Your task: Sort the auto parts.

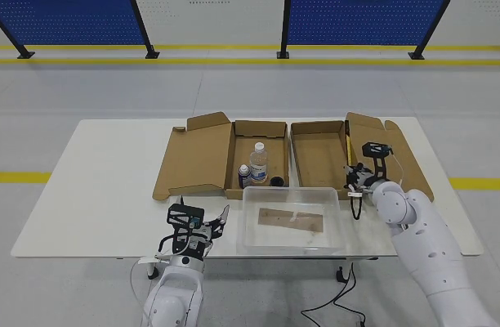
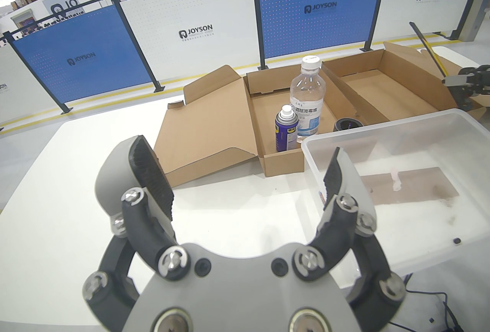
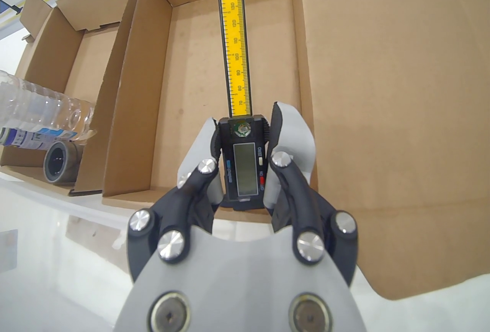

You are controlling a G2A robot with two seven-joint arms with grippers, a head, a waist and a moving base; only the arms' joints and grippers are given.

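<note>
My right gripper [image 3: 242, 127] is shut on a digital caliper [image 3: 234, 43] by its display head, its yellow scale stretching out over the right cardboard box [image 3: 183, 88]. In the top view this gripper [image 1: 356, 181] sits at that box's [image 1: 317, 155] near right corner. The left cardboard box [image 1: 258, 131] holds a clear bottle [image 1: 258, 163], a blue spray can [image 1: 243, 174] and a small black cylindrical part [image 1: 277, 181]. My left gripper [image 2: 245, 173] is open with nothing in it, above the table's front edge, left of the clear plastic bin [image 2: 417, 127].
The clear bin [image 1: 291, 217] stands in front of both boxes and holds a brown card. Both boxes have their lids folded outward, left flap [image 1: 193, 157] and right flap [image 1: 397, 151]. The white table [image 1: 103, 188] has free room at the left.
</note>
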